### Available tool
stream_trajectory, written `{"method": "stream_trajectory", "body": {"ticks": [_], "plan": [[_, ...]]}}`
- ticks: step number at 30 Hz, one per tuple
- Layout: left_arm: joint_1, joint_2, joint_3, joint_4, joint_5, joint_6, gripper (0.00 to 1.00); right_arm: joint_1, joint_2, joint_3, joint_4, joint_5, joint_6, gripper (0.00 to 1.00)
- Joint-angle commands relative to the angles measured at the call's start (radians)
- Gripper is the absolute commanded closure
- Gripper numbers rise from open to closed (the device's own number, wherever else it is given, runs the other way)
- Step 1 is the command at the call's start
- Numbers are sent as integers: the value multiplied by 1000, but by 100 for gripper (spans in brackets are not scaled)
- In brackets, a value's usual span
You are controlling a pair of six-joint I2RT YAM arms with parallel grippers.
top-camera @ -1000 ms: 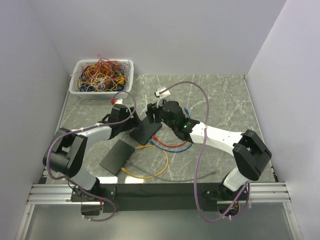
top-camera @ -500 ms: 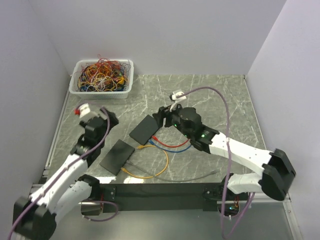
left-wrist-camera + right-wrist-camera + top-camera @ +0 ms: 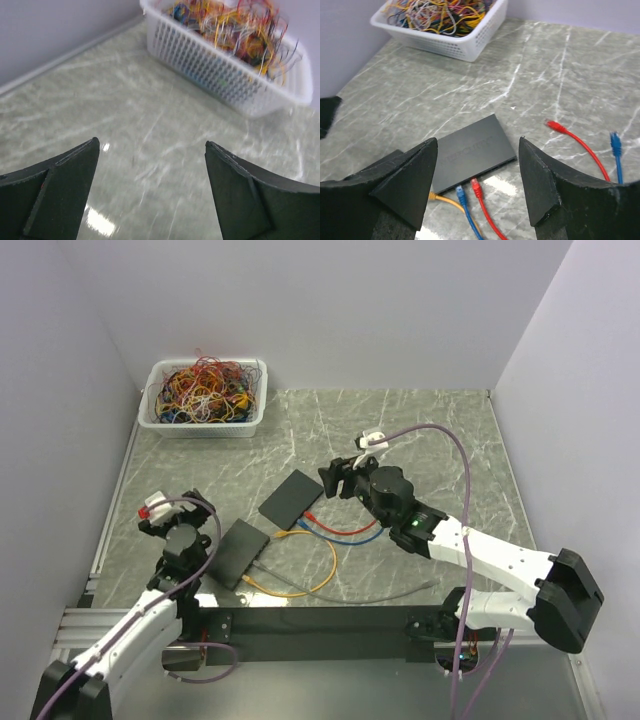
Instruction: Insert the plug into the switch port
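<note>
A black switch lies flat mid-table, also showing in the right wrist view. A red plug, a blue plug and a yellow plug sit against its near port edge. The other red plug and blue plug lie loose on the marble. My right gripper hovers open just right of the switch, holding nothing. My left gripper is open and empty at the near left, over bare marble, facing the basket.
A second black switch lies near the left arm. A white basket of tangled cables stands at the back left. A yellow cable loop and a grey cable lie near the front edge.
The left arm has pulled back from the switch to the near left corner. The right gripper has drawn away from the switch toward the right. Both stand open.
</note>
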Motion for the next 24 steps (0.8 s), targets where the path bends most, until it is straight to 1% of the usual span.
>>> {"method": "stream_trajectory", "body": {"ticks": [1, 3, 4, 5, 6, 7, 8, 9, 10, 11, 12, 13, 14, 17, 18, 24], "plan": [[45, 149, -75, 420, 18, 96, 7, 6, 6, 11, 57, 86, 25, 27], [120, 256, -56, 504, 86, 95, 6, 4, 9, 3, 68, 82, 28, 27], [146, 372, -47, 561, 125, 100, 6, 4, 12, 2, 68, 76, 28, 27], [188, 430, 24, 579, 165, 111, 6, 4, 12, -2, 71, 73, 25, 27], [210, 490, 52, 613, 194, 126, 6, 4, 17, -2, 80, 74, 22, 27], [229, 603, 78, 668, 228, 158, 7, -1, 17, -6, 83, 82, 20, 27], [255, 652, 104, 687, 294, 172, 7, -4, 20, -11, 94, 85, 17, 27], [267, 694, 158, 684, 329, 183, 8, -7, 35, -18, 120, 93, 13, 27], [281, 778, 169, 699, 377, 181, 8, -13, 44, -23, 121, 131, 19, 27], [314, 832, 174, 813, 417, 183, 8, -40, 55, -19, 114, 140, 32, 27], [325, 895, 192, 826, 511, 215, 12, -63, 75, -14, 102, 133, 72, 27], [325, 894, 213, 766, 550, 229, 13, -83, 81, -20, 102, 95, 94, 27], [328, 885, 208, 753, 570, 226, 11, -121, 83, -28, 109, 70, 111, 27], [328, 901, 195, 797, 584, 233, 11, -140, 80, -74, 158, 45, 151, 27], [328, 900, 192, 796, 572, 227, 1, -142, 83, -75, 166, 42, 157, 27], [328, 900, 194, 794, 574, 226, 1, -140, 83, -77, 158, 47, 169, 28]]}}
